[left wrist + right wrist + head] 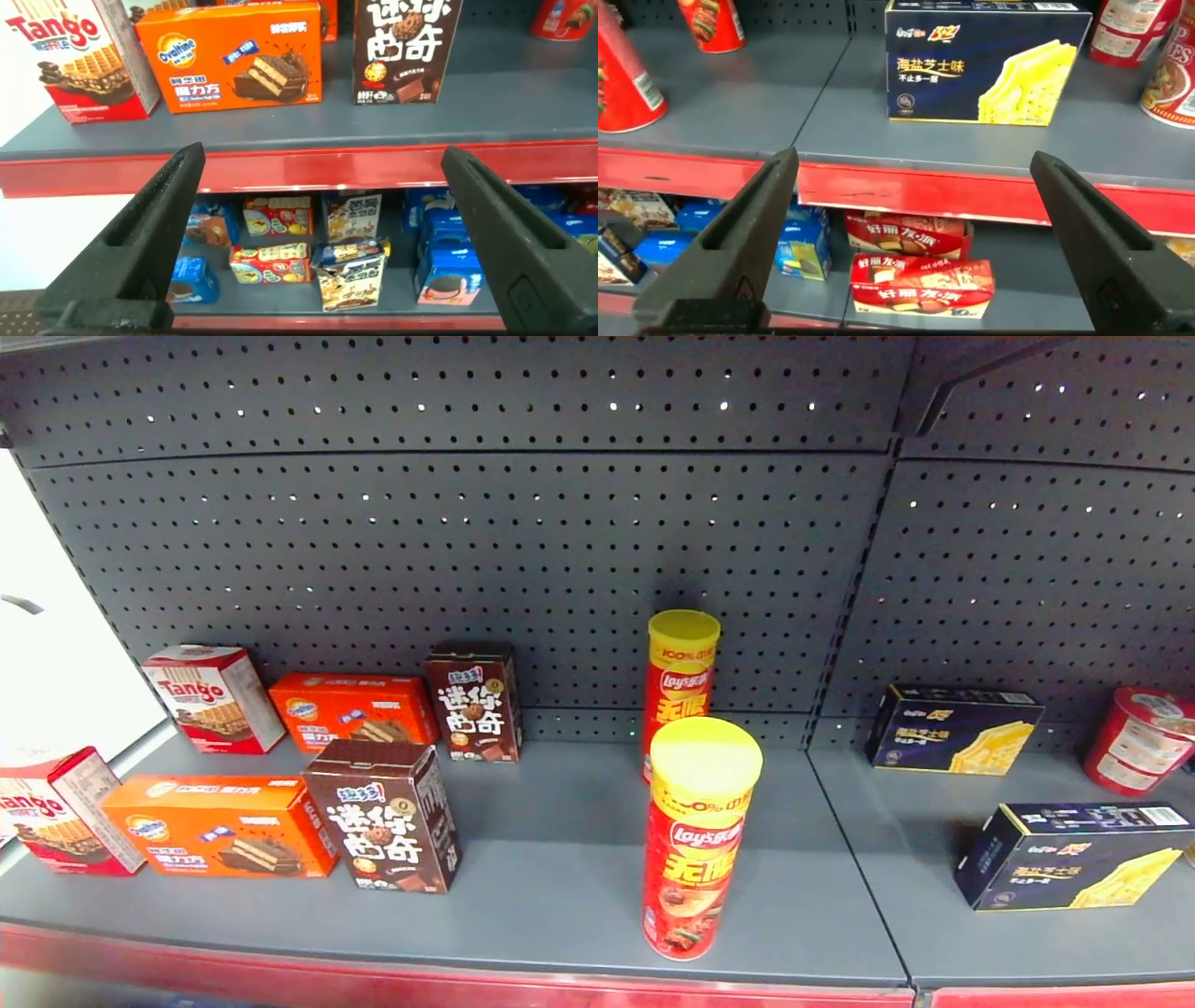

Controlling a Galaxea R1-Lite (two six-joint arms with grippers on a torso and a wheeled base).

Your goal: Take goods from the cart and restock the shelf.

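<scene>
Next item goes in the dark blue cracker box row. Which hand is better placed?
Right. The right hand is open, empty and faces the front dark blue box; the left hand faces the orange box.

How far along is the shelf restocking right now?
Done: the shelf already holds goods two deep, among them the front orange box, front brown box, front chip can and front navy box. In hand: nothing; the left gripper and right gripper are open and empty before the shelf's red edge. Left: the bare stretch between the front brown box and front chip can could take more goods.
</scene>
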